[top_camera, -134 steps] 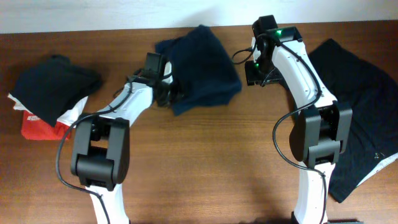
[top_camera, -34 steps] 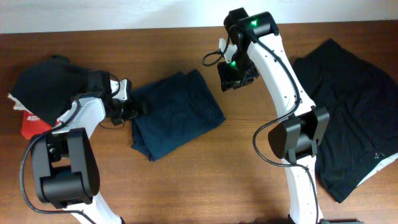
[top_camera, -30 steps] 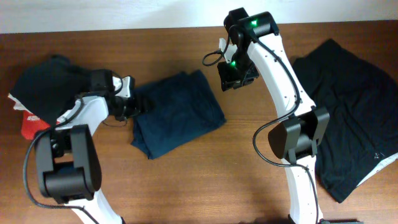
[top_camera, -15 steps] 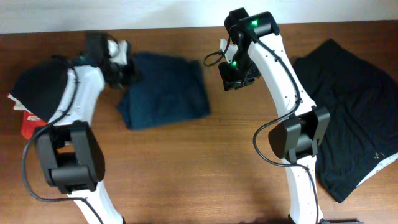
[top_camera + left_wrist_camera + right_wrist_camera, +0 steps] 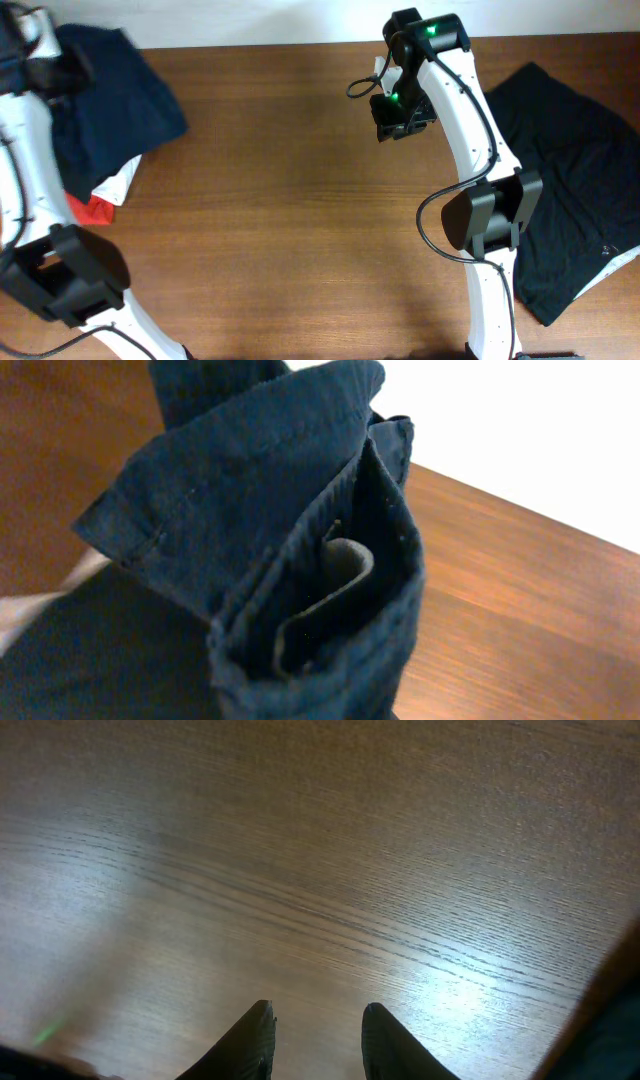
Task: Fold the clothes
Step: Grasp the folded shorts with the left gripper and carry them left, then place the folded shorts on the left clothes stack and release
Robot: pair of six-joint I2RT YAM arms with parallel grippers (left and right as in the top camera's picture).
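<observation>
1. The left fingers [image 5: 62,70] are near the top left corner of the overhead view. In the left wrist view they are wholly covered by cloth, so their gap cannot be seen directly.
2. The navy garment [image 5: 250,550] is seen bunched and pinched right at those fingers, so it is held by them. From there it is draped outward over a pile at the end of the desk [image 5: 330,870].
3. Of that pile only a white piece [image 5: 118,178] and a red piece [image 5: 88,209] are shown, just beyond the held garment's hem. Any print on them cannot be read.
4. A pale grey fold or pad [image 5: 335,575] is wrapped deep inside the bunched cloth; which of the two it is cannot be told.
5. The right fingers [image 5: 404,118] are set narrowly apart with nothing between them. Only their dark tips are caught at the lower edge of the right wrist view, above bare desk.
6. The black garment [image 5: 565,190] is spread flat on the desk, well apart from the right fingers and to their right. It is cut off by the right edge of the overhead view.
7. A dark strip [image 5: 612,1038] in the lower right corner of the right wrist view is too blurred to be identified.
</observation>
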